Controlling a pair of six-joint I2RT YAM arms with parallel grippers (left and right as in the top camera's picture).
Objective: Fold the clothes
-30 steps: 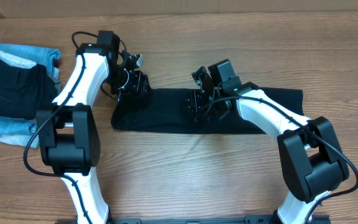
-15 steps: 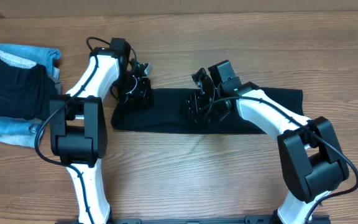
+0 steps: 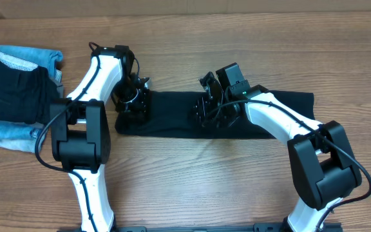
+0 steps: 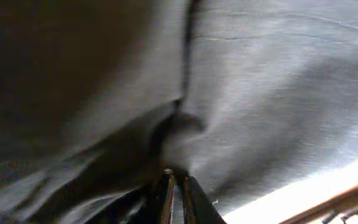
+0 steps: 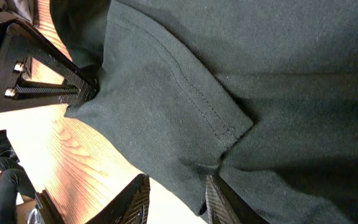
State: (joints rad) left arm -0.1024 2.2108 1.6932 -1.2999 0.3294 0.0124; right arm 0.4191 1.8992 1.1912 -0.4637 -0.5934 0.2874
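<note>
Two pincers share one garment: left gripper [image 4: 174,182], jaws almost shut, nips a pucker at the left end of the black T-shirt [image 3: 172,119] lying banded on the table [image 3: 192,180], right gripper [image 5: 176,202], half-open, straddles its sleeve hem [image 5: 197,106], probably readying a fold.

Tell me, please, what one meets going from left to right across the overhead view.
A pile of folded clothes → left gripper → right gripper → the free right end of the black T-shirt.

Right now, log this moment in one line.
left hand: shut on black T-shirt, left end | right hand: open at its edge, mid-strip
</note>
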